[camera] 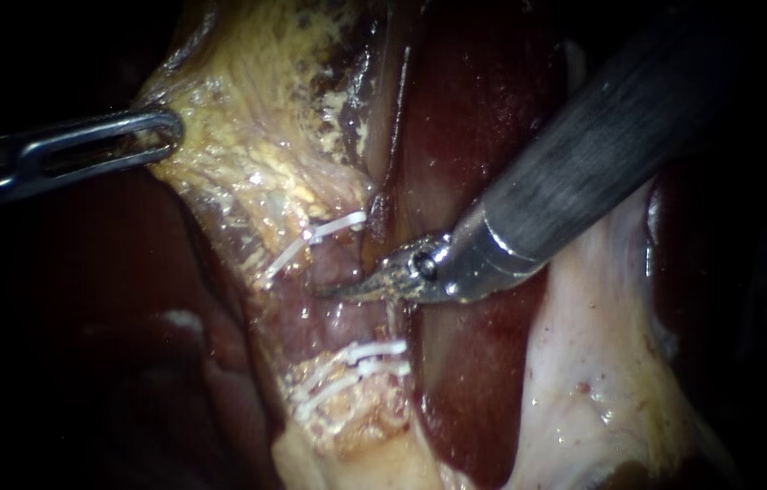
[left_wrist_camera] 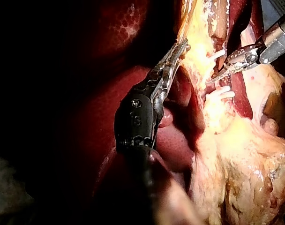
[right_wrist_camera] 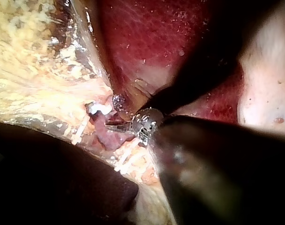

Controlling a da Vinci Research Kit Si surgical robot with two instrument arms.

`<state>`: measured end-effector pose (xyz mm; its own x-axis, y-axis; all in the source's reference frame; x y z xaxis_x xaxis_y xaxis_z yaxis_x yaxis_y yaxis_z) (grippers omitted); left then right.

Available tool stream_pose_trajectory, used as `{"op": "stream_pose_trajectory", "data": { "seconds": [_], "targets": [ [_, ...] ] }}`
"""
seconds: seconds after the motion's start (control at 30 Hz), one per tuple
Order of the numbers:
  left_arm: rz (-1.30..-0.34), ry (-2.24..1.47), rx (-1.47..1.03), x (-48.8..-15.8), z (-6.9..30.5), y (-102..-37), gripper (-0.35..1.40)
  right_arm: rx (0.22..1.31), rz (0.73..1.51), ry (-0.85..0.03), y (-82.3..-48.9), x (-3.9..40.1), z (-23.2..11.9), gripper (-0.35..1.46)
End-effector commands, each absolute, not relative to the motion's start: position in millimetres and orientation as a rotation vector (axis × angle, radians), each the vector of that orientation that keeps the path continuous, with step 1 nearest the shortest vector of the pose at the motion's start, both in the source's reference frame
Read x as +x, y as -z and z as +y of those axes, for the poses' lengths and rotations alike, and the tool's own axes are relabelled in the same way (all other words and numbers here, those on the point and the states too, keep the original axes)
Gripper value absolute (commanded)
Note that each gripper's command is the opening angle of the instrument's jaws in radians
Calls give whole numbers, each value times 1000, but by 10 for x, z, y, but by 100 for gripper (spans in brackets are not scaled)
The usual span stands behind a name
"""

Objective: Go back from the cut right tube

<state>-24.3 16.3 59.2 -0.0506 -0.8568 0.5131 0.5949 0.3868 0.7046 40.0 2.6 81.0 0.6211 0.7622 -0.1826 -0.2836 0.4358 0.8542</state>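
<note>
The left wrist view shows the left instrument (left_wrist_camera: 178, 49) clamped on fatty tissue (left_wrist_camera: 198, 33); the endoscope shows the right instrument (camera: 339, 291), jaws together, between white clips (camera: 333, 229) beside the liver (camera: 465, 127).

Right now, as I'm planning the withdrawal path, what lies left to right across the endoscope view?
left instrument → yellow fatty tissue it grips → right instrument → pale tissue sheet

L instrument (camera: 165, 136): slim silver claw w/ long slot; behind claw, black hinge block w/ one screw, then dark shaft. R instrument (camera: 347, 290): short pointed steel claw, round pivot pin behind claw tip, silver collar, matte grey shaft.
</note>
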Motion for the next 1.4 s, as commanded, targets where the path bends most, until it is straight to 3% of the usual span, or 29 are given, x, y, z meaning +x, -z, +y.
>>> {"op": "stream_pose_trajectory", "data": {
  "seconds": [0.03,0.3,0.4,0.47,0.9,0.97,1.23,1.4],
  "targets": [
    [-1095,1207,305,-242,162,-592,-35,896,612,-702,-811,400,27,-35],
    [-1095,1207,304,-242,162,-592,-35,856,622,-709,-811,399,29,-35],
    [-1095,1207,304,-242,162,-592,-35,826,634,-697,-809,397,29,46],
    [-1095,1207,304,-242,162,-592,-35,808,647,-681,-809,396,29,73],
    [-1095,1207,304,-242,162,-592,-35,788,673,-640,-807,391,28,103],
    [-1095,1207,304,-242,162,-592,-35,768,687,-617,-805,389,26,115],
    [-1095,1207,304,-243,162,-591,-35,617,901,-325,-785,356,14,143],
    [-1095,1208,304,-243,161,-591,-35,542,939,-236,-765,326,24,143]
  ]
}}
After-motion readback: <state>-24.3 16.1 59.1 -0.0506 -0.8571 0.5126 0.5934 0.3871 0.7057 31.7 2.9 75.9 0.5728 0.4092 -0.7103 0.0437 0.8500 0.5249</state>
